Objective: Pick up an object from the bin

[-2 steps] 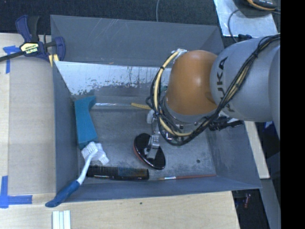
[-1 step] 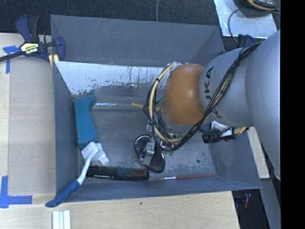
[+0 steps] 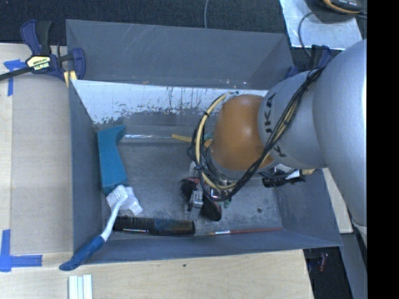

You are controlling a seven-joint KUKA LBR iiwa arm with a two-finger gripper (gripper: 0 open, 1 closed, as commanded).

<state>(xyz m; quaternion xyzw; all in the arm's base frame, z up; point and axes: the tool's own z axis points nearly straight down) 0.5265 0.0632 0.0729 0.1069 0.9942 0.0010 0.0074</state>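
My gripper (image 3: 201, 199) hangs low over the bin's floor, right of the middle, under the orange cover, with grey floor beneath it. A black hairbrush (image 3: 156, 227) lies flat along the front wall, just left of and below the gripper. Right of it, a thin red pencil (image 3: 244, 232) lies along the same wall. Neither touches the gripper.
A blue block (image 3: 112, 157) lies at the left. Below it, a white-bristled brush with a blue handle (image 3: 117, 205) runs into the front left corner. A yellow pencil (image 3: 181, 139) pokes out from behind the arm near the back wall. The arm covers the bin's right half.
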